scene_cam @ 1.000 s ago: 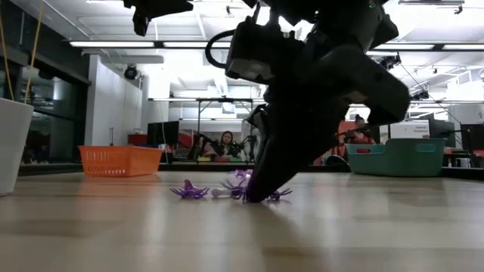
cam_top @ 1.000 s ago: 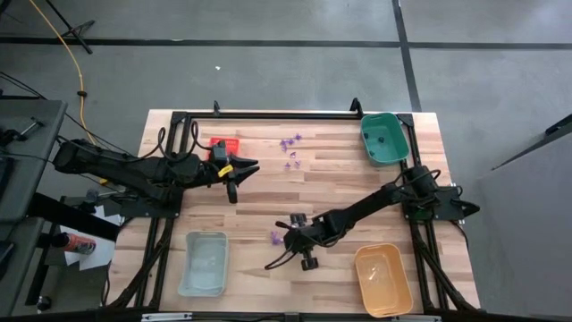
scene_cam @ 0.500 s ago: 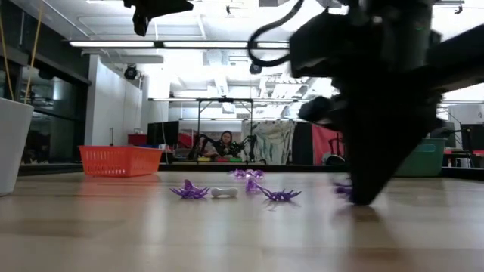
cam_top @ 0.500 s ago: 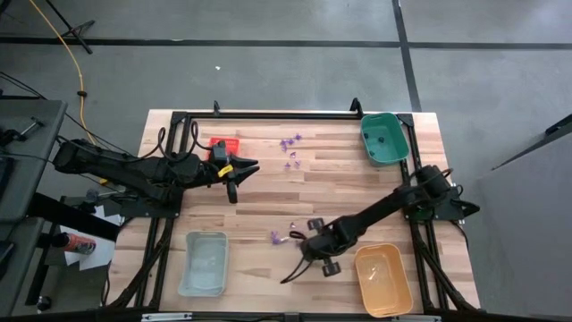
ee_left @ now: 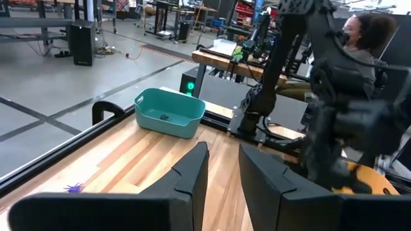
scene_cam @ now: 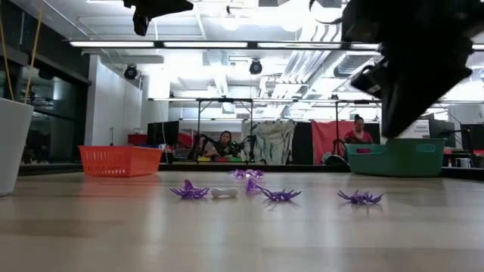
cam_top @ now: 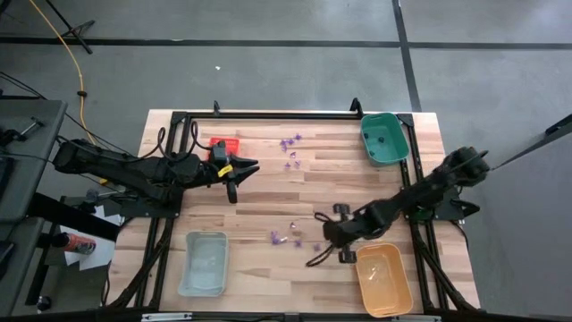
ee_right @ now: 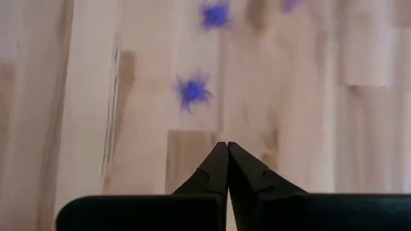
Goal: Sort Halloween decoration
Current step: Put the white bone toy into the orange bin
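The Halloween decoration lies as tiny purple spiders on the wooden table: a few near the far edge and a few near the middle. In the low view a whitish piece lies between two spiders, and another spider lies apart. My right gripper hangs shut above the table, right of the middle spiders; nothing shows between its fingers. My left gripper waits open and level near the red tray.
A green tray stands at the far right corner, an orange tray at the near right, a pale blue tray at the near left. People sit in the room beyond the table.
My right gripper, shut throughout, has risen off the table among the middle spiders and swung toward the table's right edge, rolling a little. Purple spiders now lie spread out to the right along its path, one of them apart from the rest.
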Robot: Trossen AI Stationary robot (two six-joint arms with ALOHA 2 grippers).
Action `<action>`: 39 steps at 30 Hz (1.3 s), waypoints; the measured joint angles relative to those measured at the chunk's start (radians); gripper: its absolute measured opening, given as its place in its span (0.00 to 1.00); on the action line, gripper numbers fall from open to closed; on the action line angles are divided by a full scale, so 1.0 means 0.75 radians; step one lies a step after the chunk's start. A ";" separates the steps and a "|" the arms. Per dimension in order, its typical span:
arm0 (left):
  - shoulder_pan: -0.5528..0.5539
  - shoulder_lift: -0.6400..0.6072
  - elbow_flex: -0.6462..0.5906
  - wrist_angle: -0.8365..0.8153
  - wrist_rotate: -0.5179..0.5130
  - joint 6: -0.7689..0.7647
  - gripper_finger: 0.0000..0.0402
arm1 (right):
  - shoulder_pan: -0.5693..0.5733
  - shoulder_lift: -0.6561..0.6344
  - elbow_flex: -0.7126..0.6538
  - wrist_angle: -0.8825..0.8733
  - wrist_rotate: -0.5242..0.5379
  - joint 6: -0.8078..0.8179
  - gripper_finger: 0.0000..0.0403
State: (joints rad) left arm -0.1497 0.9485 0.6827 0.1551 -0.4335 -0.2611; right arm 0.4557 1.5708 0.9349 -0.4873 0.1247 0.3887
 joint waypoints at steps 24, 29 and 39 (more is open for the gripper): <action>-0.170 0.070 0.001 0.131 0.117 0.055 0.19 | -0.235 -0.297 -0.058 1.266 0.349 -0.251 0.00; -0.172 0.070 0.001 0.131 0.083 0.073 0.19 | -0.275 -0.297 -0.017 1.233 0.324 -0.258 0.00; -0.171 0.070 0.001 0.130 0.078 0.073 0.19 | -0.278 -0.297 -0.022 1.179 0.319 -0.250 0.00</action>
State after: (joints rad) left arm -0.2779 1.0012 0.6830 0.2527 -0.3753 -0.2061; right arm 0.2474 1.3483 0.9188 0.3972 0.3641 0.2008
